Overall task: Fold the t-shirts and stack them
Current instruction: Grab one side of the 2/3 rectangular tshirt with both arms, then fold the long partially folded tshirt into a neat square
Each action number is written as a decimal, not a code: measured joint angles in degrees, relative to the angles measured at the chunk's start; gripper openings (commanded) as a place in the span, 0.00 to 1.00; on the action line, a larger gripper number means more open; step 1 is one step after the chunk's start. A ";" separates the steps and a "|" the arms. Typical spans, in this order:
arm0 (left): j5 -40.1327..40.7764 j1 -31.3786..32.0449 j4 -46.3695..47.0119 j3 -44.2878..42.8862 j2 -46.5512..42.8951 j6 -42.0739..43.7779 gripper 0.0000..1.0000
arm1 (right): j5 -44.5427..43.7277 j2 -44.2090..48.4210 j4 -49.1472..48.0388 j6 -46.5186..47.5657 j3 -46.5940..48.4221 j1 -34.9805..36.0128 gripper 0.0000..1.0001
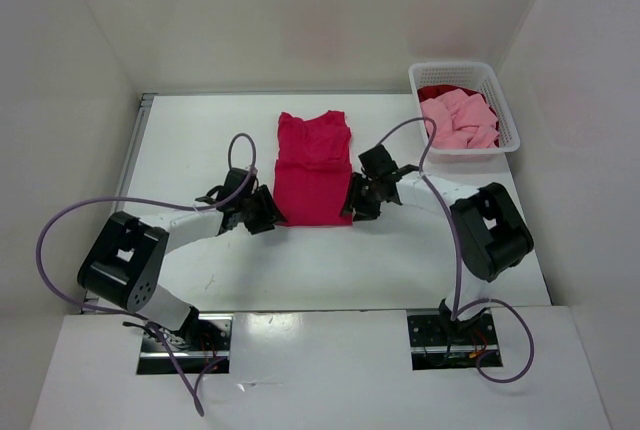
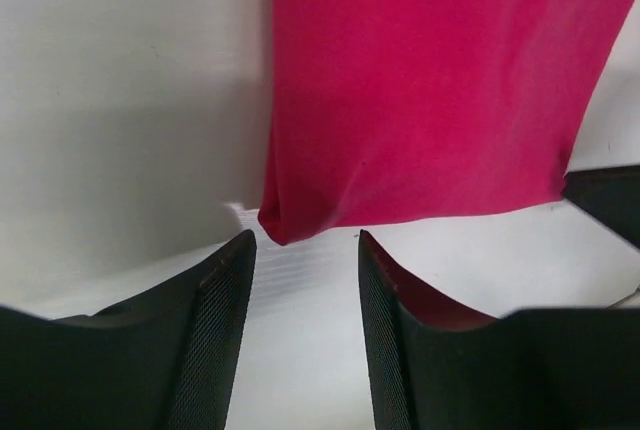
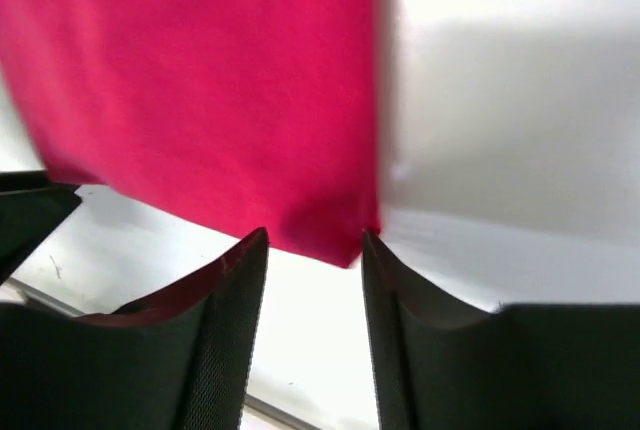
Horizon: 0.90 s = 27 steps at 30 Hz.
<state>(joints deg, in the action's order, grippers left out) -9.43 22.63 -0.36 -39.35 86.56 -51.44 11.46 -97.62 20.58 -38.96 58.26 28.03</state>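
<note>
From above, the crimson-magenta shirt (image 1: 313,170) lies flat on the white table (image 1: 200,150) at its middle. It is folded lengthwise into a narrow strip, with the neck end toward the far wall and the hem toward the arms. The light pink shirt (image 1: 460,122) is crumpled in the white lattice basket (image 1: 507,120) at the far right corner, and the dark red shirt (image 1: 445,88) shows behind it in the same basket. Both arms reach inward from their bases with the elbows out wide. The left gripper (image 1: 266,210) sits at the strip's near left corner and the right gripper (image 1: 356,198) at its near right edge, both low over the table. In the left wrist view the cloth (image 2: 430,90) is smooth and bright, with a rounded folded edge down its left side. Its near corner ends just ahead of the left gripper (image 2: 305,240), whose two dark fingers (image 2: 215,320) stand apart with only bare table between them. In the right wrist view the cloth (image 3: 200,80) fills the upper left, slightly blurred. Its near right corner reaches into the mouth of the right gripper (image 3: 313,235), between fingers (image 3: 395,330) that are spread wide and not pressing on it.
</note>
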 measured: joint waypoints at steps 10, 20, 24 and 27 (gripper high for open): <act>1.38 0.00 0.33 -0.02 0.70 0.24 0.39 | -0.02 -0.39 -3.82 -3.34 -4.52 -1.31 0.41; 2.05 0.00 1.25 -0.09 2.45 0.11 0.12 | 1.25 -1.57 -6.86 -5.22 -5.68 -1.36 0.02; 2.10 0.00 0.24 -0.35 1.62 0.57 0.01 | 1.55 -0.37 -8.26 -5.68 -7.80 -1.38 0.00; 1.36 0.00 -2.19 -0.20 -2.08 0.61 0.00 | 1.40 3.02 -7.67 -6.60 -11.13 -0.17 0.00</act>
<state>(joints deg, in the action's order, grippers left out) -8.08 22.63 -2.55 -39.55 84.49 -50.83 12.86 -94.61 12.91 -45.56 47.13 27.86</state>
